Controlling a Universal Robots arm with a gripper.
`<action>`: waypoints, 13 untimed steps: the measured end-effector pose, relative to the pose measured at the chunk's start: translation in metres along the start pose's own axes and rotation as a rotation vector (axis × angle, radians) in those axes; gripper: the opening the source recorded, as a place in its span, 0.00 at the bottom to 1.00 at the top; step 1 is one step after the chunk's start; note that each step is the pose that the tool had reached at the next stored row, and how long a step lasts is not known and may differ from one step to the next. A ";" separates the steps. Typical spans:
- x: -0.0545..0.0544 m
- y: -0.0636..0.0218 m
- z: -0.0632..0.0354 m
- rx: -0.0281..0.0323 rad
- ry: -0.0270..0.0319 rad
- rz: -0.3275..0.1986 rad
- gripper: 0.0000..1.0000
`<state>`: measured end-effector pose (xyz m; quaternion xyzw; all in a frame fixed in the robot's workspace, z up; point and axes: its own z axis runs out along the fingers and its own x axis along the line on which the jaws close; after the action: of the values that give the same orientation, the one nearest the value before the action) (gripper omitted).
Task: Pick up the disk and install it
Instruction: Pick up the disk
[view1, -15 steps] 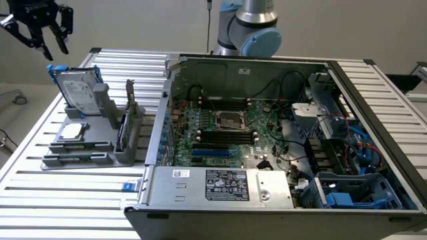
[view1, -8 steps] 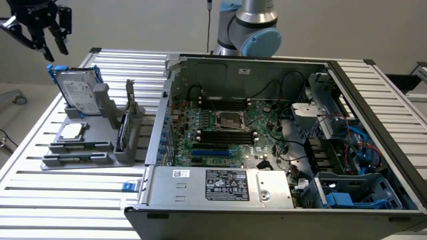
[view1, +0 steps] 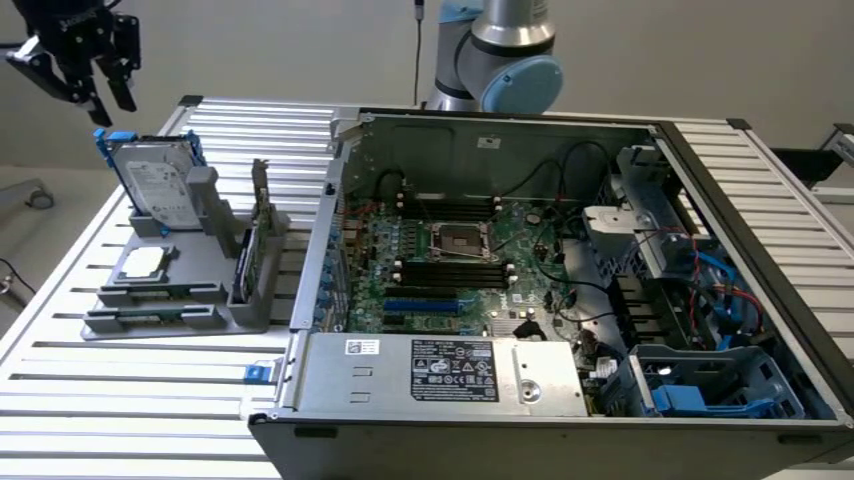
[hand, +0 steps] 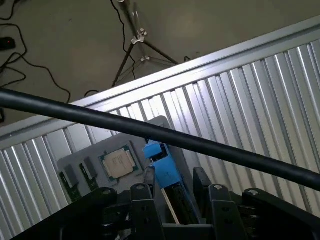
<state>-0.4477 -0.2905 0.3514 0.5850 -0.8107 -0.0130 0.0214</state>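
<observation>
The disk (view1: 151, 188) stood upright on its edge at the far end of the grey holder (view1: 200, 320), with its blue rails on top. The gripper (view1: 114, 108) hung just above this end of the holder. Its two fingers (hand: 141, 202) were apart and held nothing, and from the wrist view the blue rail was between them, not touched. One black cable (hand: 240, 156) crossed in front of the wrist camera. One square processor chip (view1: 143, 262) lay flat on the holder, nearer than the disk. One open computer case (view1: 454, 140) stood just beside the holder, on the exterior view's right. Holder and case rested on one slatted metal table (view1: 134, 400).
</observation>
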 end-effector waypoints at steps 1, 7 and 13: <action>0.000 0.0000 0.0006 0.0002 0.0009 -0.018 0.44; 0.000 -0.0002 0.0044 0.0017 0.0062 -0.127 0.44; 0.000 -0.0004 0.0080 0.0027 0.0115 -0.235 0.44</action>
<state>-0.4476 -0.2905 0.3434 0.6761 -0.7363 -0.0110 0.0236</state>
